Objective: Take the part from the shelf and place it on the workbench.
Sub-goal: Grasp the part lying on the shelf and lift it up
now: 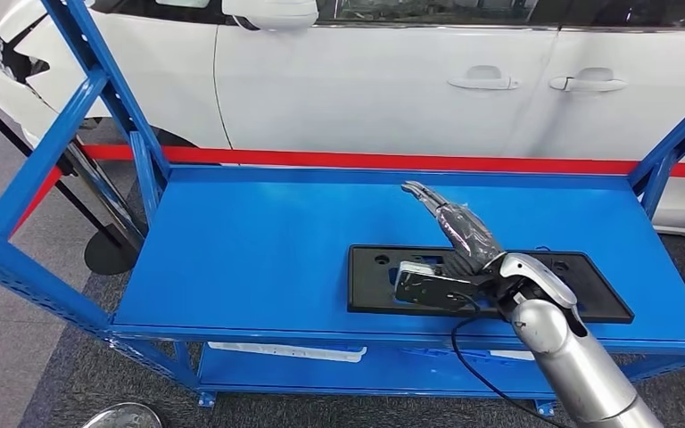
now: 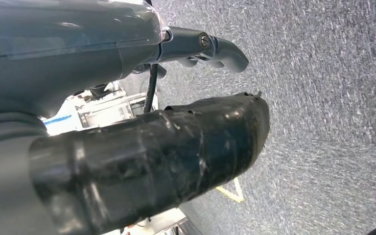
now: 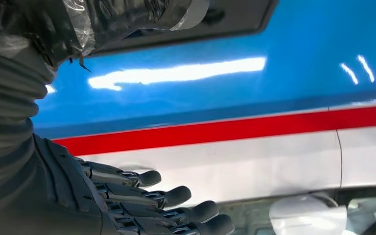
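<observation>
A flat black rectangular part [image 1: 376,283] lies on the blue shelf top [image 1: 250,250], toward its front right. My right hand [image 1: 462,234] hovers over the middle of the part, fingers stretched toward the back of the shelf and apart, holding nothing. In the right wrist view its dark fingers [image 3: 152,196] point at the white car, and the taped thumb [image 3: 103,19] sits close by the part's edge [image 3: 235,14]. Whether the thumb touches the part is unclear. My left hand [image 2: 78,63] hangs over grey carpet, its taped thumb [image 2: 176,156] and fingers [image 2: 215,49] apart and empty.
A white car [image 1: 366,80] stands right behind the shelf, with a red band [image 1: 366,160] along its foot. Blue uprights [image 1: 98,80] frame the shelf at left and right. A black stanchion base [image 1: 107,252] sits left of it. A white strip [image 1: 285,350] lies on the lower shelf.
</observation>
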{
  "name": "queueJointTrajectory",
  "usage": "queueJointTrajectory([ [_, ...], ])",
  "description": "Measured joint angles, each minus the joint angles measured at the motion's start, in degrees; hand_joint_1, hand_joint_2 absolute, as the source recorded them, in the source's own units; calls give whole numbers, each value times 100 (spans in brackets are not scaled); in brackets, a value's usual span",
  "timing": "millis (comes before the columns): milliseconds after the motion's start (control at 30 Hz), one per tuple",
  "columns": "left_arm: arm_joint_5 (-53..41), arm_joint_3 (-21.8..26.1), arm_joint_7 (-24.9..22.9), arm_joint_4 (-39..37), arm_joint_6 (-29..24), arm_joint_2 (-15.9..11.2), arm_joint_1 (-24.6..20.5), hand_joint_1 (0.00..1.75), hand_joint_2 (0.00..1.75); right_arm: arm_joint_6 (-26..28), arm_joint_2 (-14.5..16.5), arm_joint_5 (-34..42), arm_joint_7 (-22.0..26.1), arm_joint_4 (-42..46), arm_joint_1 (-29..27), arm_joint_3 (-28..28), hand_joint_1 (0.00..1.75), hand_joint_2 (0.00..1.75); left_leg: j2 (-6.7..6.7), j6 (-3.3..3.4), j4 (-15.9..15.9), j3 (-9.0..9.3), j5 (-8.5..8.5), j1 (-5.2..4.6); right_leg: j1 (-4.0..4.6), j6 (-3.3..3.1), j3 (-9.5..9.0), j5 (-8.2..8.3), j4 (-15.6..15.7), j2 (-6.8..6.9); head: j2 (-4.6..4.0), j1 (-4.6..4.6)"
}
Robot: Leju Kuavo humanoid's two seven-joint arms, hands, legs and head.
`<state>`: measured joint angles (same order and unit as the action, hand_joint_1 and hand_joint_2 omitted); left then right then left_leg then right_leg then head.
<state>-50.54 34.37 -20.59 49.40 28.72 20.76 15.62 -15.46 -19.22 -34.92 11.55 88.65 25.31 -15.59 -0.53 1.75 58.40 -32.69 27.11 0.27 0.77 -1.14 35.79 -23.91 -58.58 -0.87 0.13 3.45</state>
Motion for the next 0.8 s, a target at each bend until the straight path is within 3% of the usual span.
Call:
queueJointTrajectory([
  [300,-101,79,63,0,15,0,-17,0,0,302,-634,-727,8,170,-186,-479,0,175,3,0,0,-6,2,0,-1,0,0,-2,0,-3,1,0],
  [800,4,77,25,0,-21,2,-20,0,0,437,-870,-1309,-7,-6,-293,-929,0,175,4,0,-1,-5,3,1,0,-1,0,-6,-2,-3,2,0],
])
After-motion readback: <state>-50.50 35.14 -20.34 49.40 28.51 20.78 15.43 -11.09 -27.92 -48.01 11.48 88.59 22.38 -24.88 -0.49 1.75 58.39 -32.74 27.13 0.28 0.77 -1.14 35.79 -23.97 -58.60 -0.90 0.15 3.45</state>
